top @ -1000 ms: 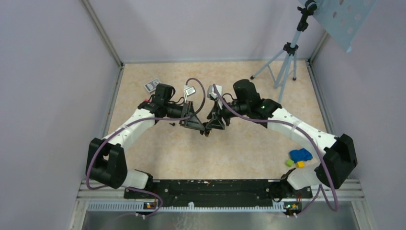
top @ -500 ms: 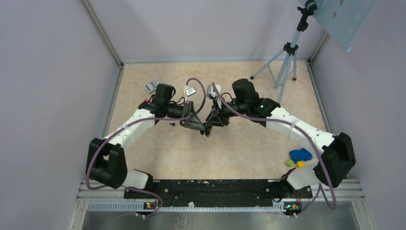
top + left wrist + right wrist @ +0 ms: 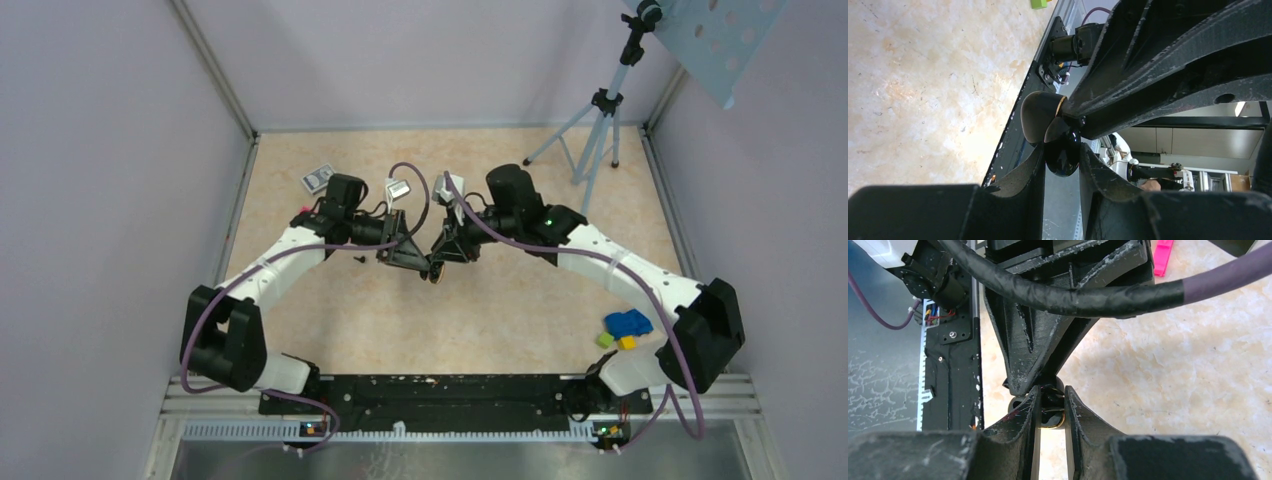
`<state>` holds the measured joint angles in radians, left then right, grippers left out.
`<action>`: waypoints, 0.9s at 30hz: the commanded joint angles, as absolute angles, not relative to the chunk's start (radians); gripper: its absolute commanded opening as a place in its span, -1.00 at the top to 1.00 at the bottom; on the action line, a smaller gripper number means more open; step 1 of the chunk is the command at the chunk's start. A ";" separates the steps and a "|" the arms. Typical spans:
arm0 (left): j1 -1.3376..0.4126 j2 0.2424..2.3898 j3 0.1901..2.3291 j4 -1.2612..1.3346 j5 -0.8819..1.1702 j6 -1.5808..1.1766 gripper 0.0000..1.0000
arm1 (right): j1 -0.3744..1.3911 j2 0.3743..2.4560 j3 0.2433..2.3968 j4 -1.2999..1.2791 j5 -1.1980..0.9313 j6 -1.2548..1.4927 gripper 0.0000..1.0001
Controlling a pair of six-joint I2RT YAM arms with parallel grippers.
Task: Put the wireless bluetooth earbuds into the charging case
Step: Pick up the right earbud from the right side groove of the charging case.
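1. Far L, back of the table [image 3: 500,310]: a small grey card [image 3: 319,178] lies flat, w/ a pink bit [image 3: 303,210] just nearer, beside the L arm's wrist.
2. A tiny black speck [image 3: 358,259] sits on the table just below the L forearm, apart from everything else.
3. Centre now. The left gripper [image 3: 1060,159] reaches in from the L, fingers clamped tight on the charging case [image 3: 1064,150]. The case is glossy black w/ a gold rim and is held up off the table.
4. The case lid [image 3: 1039,114] is swung open to one side, w/ the gold edge showing.
5. The right gripper [image 3: 1051,394] comes in nose to nose w/ the L one. Its fingers are pinched to a narrow gap on the same black, gold-rimmed case.
6. It's crowded there: both sets of fingers cover the case mouth, so the inside is hidden. The wireless bluetooth earbuds can't be made out in any view.
7. The L arm's purple cable [image 3: 1228,275] cuts across the top of the R wrist view.
8. R rear corner: a grey tripod [image 3: 597,130] stands well clear of the arms.
9. Near R, by the R arm's elbow: a blue cloth [image 3: 628,322], a green block [image 3: 604,339] and a yellow block [image 3: 627,343] are bunched together.
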<state>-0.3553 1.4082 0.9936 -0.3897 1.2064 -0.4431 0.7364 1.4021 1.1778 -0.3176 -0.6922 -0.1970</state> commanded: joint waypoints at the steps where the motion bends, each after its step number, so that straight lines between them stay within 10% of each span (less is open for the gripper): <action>1: -0.345 1.424 0.994 -0.341 1.193 -0.452 1.00 | 0.733 1.344 1.175 -0.308 -0.689 -0.192 0.83; 27: -0.325 1.439 0.949 -0.280 1.138 -0.544 1.00 | 0.688 1.302 1.046 -0.099 -0.578 0.081 0.84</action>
